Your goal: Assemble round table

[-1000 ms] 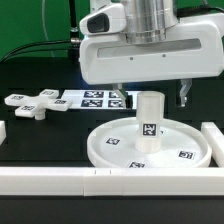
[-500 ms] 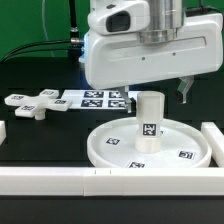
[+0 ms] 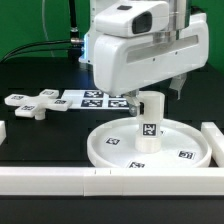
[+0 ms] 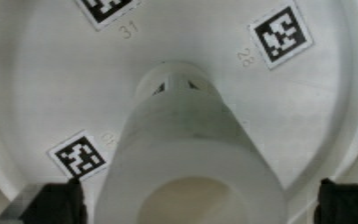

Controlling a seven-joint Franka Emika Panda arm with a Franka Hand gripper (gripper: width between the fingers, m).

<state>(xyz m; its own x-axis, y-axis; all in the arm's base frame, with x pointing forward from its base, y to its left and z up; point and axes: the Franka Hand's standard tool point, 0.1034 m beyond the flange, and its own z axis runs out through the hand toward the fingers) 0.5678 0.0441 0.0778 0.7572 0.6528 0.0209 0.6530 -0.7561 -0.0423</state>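
The large round white disc (image 3: 100, 150) lies flat on the black table. The stubby cylinder post (image 3: 150, 125) stands upright at its centre, with a tag on its side. My gripper (image 3: 155, 97) hangs with its fingers on either side of the post's top, open and holding nothing. In the wrist view the post (image 4: 202, 150) lies between my gripper's (image 4: 197, 205) dark fingertips (image 4: 51, 207), with a gap on each side, and the disc (image 4: 51, 80) with its tags fills the background. The small cross-shaped piece (image 3: 35, 103) lies on the table at the exterior view's left.
The marker board (image 3: 95, 98) lies flat behind the disc. Long white bars border the table along the front (image 3: 100, 180) and at the exterior view's right (image 3: 215, 140). Cables run along the back left.
My hand has turned about its vertical axis but not shifted even slightly. The post, the disc and the cross-shaped piece have not moved.
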